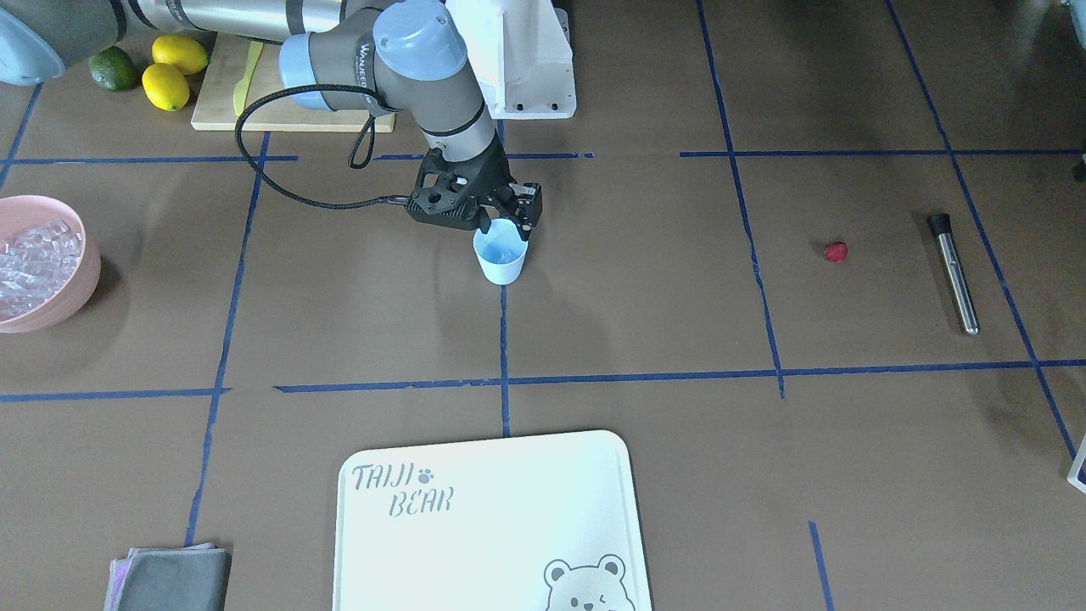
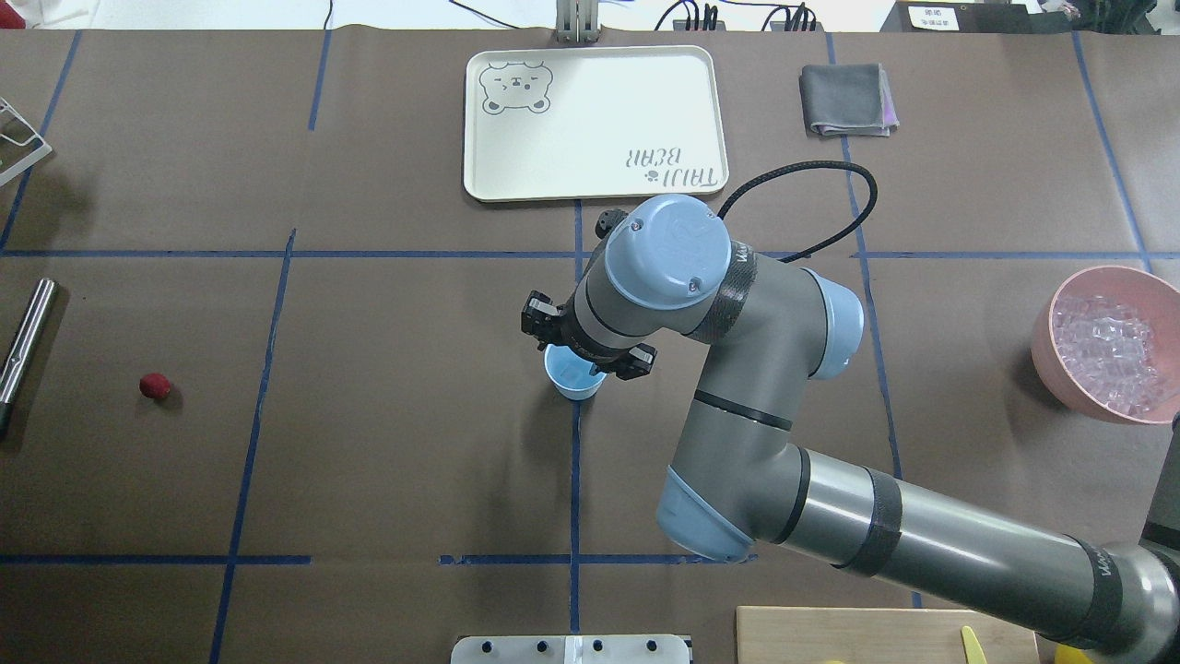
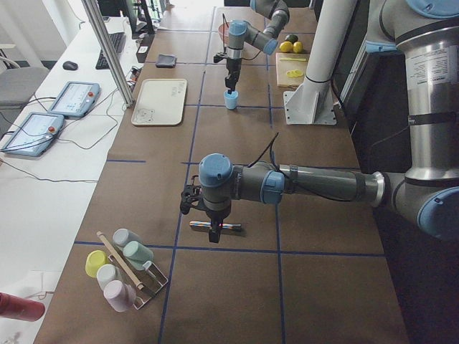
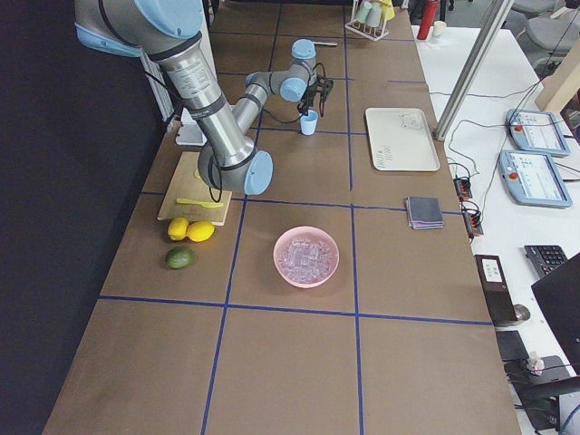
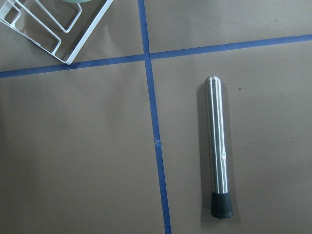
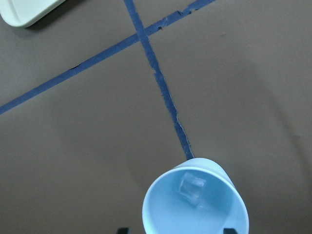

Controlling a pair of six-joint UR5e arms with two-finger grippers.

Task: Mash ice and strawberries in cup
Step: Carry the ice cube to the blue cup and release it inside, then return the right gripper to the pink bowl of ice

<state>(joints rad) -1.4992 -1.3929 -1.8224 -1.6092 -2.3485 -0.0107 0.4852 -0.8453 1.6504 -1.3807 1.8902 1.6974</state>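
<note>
**Front-facing view.** The right claw [image 1: 509,224] hangs directly over the cup [image 1: 501,259], which stands mid-desk [image 1: 645,305] on a blue tape line. The claw's fingers are spread and grip nothing. One strawberry [image 1: 836,251] lies well apart from the cup on the bare desk, near one steel muddler [image 1: 954,271]. One pink bowl [image 1: 88,270] holds the stock of ice [image 1: 30,263], too many cubes to count. Also present are two lemons [image 1: 165,86], one avocado [image 1: 114,70] and one tray [image 1: 492,543].

**Overhead view.** The right arm's wrist hides most of the claw. Cup, strawberry and muddler lie as above.

**Left side view.** The left claw [image 3: 214,231] is poised above the muddler. It is open.

**Left wrist view.** The muddler lies alone and untouched; no fingers show.

**Right wrist view.** Two fingertips [image 6: 123,230] flank the cup's mouth, wide apart. One ice cube [image 6: 191,187] sits inside, with no berry.

**Judgement.** This is the ice-loading step, early in the task. The next move calls for bringing the strawberry, and perhaps more ice, to the cup. Only then should the muddler be lifted for mashing.
</note>
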